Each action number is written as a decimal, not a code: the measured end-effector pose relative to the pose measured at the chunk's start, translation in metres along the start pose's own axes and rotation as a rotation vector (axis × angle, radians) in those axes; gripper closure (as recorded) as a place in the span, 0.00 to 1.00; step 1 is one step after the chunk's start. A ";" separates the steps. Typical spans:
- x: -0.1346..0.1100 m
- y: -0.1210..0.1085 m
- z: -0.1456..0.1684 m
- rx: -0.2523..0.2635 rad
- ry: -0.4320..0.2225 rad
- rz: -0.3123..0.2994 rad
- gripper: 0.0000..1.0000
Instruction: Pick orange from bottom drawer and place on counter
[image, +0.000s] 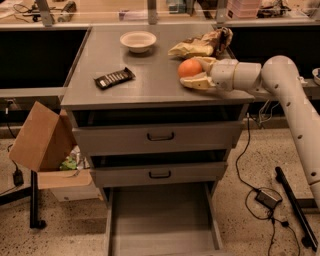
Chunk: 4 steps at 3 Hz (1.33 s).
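Observation:
The orange (189, 67) is at the right side of the counter (145, 89), on its surface. My gripper (190, 71) reaches in from the right and is opening its pale fingers (196, 83) beside the orange. The bottom drawer (159, 217) is pulled out below the cabinet, and its grey tray shows nothing inside.
On the counter are a white bowl (138, 40) at the back, a black snack bar (114, 78) at the left, and a crumpled tan bag (200, 45) just behind the orange. A cardboard box (41, 138) stands left of the cabinet. Cables and a power brick (268, 198) lie on the floor to the right.

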<state>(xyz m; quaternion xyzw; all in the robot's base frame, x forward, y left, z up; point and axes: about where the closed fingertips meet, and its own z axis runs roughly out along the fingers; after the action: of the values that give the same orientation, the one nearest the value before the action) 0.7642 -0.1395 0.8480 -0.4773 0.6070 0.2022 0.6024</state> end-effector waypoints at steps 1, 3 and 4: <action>0.002 -0.001 0.000 -0.002 -0.013 0.006 0.35; -0.003 -0.003 -0.004 0.012 -0.057 0.002 0.00; -0.013 -0.006 -0.009 0.043 -0.105 -0.009 0.00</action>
<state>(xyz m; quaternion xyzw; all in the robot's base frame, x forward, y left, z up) 0.7615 -0.1452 0.8635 -0.4558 0.5767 0.2114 0.6442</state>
